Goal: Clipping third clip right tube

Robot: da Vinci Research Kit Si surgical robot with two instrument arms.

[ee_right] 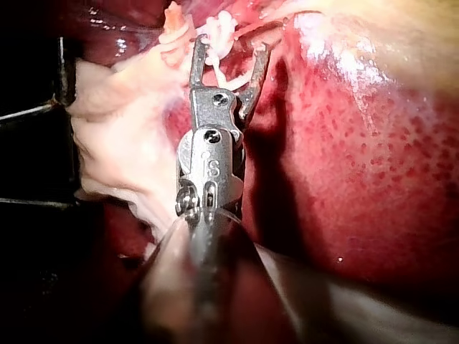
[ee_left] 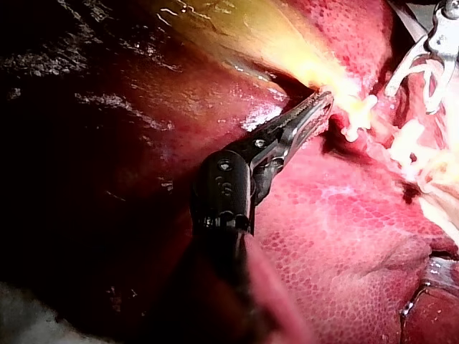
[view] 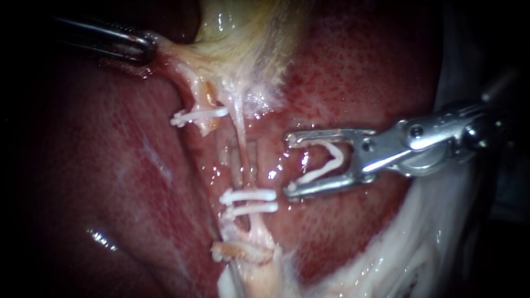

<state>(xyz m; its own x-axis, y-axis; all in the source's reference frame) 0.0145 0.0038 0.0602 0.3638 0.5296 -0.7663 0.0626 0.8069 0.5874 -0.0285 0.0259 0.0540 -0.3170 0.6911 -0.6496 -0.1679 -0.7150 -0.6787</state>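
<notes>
The right tube (view: pixel 243 146) is a thin, pale strand that runs from the gallbladder (view: pixel 248 33) to the pair of clips (view: pixel 248 195) already closed across it. I take this pair as the reference. Just beyond the pair, toward the gallbladder, the tube is bare, and in my judgement this free part is where clip 3 belongs.

The right instrument (view: pixel 291 164) stands just beside the pair, a little toward the gallbladder from it. Its jaws are spread wide, yet they carry the open white clip (view: pixel 338 152) between them. The mouth of this clip faces the tube and does not touch it. The left instrument (view: pixel 144 48) is well apart from the pair, up at the gallbladder, with its jaws pinching gallbladder tissue, so the tube looks stretched.

The tube probably handles as a very light, soft and wet thing. It has no stiffness, it may slide away from a jaw tip, and it can tear if pushed sideways. It is better not to grip it directly. The open clip should pass around the bare part square to the tube, with both legs reaching past it, close to the pair but not on it. The liver (view: pixel 110 182) behind the pair is also soft, and a tip could scratch it.
</notes>
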